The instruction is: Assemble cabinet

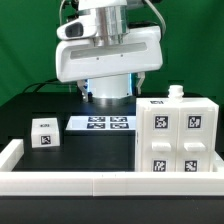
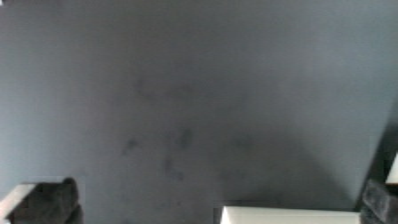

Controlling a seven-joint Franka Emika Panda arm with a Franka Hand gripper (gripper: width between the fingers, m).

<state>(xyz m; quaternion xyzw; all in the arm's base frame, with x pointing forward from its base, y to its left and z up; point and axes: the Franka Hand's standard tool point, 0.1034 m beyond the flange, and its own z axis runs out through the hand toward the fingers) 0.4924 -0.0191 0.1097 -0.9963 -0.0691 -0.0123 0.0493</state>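
Exterior view: fixed off the arm, set low and near the table's front. You look across the long plain white border rail point(image 1: 100, 182) and the black matte table top point(image 1: 30, 105) straight at the white robot arm housing point(image 1: 108, 50), with the green backdrop point(image 1: 20, 40) behind. The large white tagged cabinet box point(image 1: 178, 135) stands close, on the exterior view's right.

Wrist view: faces down on the table top point(image 2: 178, 100) at close range, blurred.

Shared ground: you get the table top and the gripper's fingers in both. The white corner point(image 2: 294, 213) at the wrist picture's edge cannot be matched to any part.

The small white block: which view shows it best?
The exterior view: the small white block stands whole and unblocked on the table. The wrist view shows mostly dark table surface; no block is recognisable there.
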